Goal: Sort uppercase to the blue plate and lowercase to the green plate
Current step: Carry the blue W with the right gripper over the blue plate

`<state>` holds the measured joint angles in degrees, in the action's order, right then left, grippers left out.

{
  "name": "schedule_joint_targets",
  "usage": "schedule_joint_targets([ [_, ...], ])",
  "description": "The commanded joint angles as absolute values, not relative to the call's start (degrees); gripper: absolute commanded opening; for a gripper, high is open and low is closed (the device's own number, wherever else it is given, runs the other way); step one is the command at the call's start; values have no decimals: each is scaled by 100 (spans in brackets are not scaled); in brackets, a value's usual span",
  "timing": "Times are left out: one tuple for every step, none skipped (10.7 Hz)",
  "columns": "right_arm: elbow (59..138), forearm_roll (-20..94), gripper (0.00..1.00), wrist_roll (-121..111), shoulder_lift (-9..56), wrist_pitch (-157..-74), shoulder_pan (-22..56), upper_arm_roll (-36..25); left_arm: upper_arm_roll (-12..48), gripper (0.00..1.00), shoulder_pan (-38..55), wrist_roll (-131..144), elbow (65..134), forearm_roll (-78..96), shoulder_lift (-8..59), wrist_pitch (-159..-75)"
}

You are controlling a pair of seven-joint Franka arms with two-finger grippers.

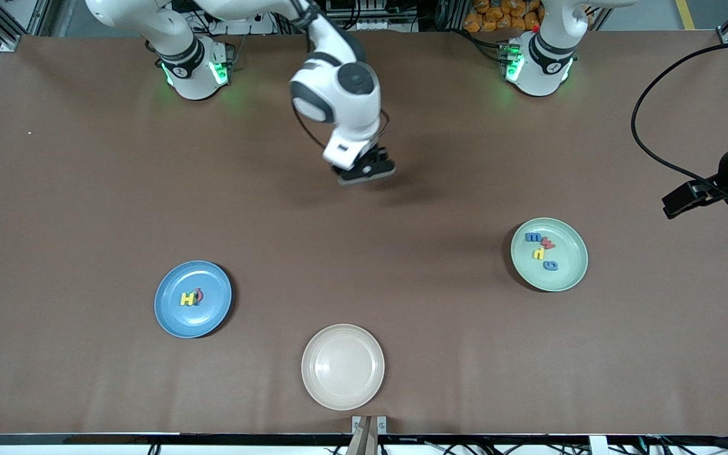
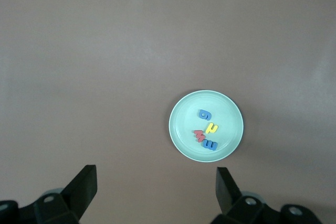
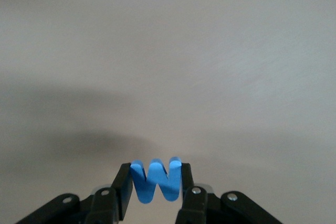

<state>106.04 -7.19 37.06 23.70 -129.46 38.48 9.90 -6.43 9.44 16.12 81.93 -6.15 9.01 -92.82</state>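
Observation:
My right gripper [image 1: 364,169] hangs over bare table near the robots' bases, shut on a small blue toy letter [image 3: 155,180] with three prongs, pinched across its width between the fingers [image 3: 124,186]. The blue plate [image 1: 174,319] holds a yellow H [image 1: 187,299] and a salmon-red letter [image 1: 199,295]. The green plate [image 1: 571,251] carries lowercase letters: a blue one [image 1: 534,237], a red one [image 1: 548,242], a yellow one [image 1: 538,253] and a rounded blue one [image 1: 550,265]. My left gripper [image 2: 155,176] is open and empty, high up beside the green plate [image 2: 184,121], and waits.
An empty cream plate [image 1: 342,366] sits near the table's front edge, between the two coloured plates. A black cable [image 1: 645,142] loops over the table at the left arm's end.

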Motion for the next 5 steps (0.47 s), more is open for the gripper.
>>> schedule_joint_targets([
  [10670,-221,0,2099,1943,-12412,2921,889,-747,100,984,1503,8086,-370,818,-9054],
  [10600,-220,0,1518,1942,-12332,2744,522,-730,100,993,1503,8042,-369,791,-8922],
  [10539,-185,0,859,1977,-12331,2586,127,-729,100,993,1494,8016,-352,774,-8877],
  [10477,-141,0,244,2030,-12348,2314,-94,-756,100,993,1494,8016,-230,765,-8877],
  [10442,-36,0,-267,2117,-12410,1972,-175,-756,100,993,1485,8016,-176,765,-8877],
])
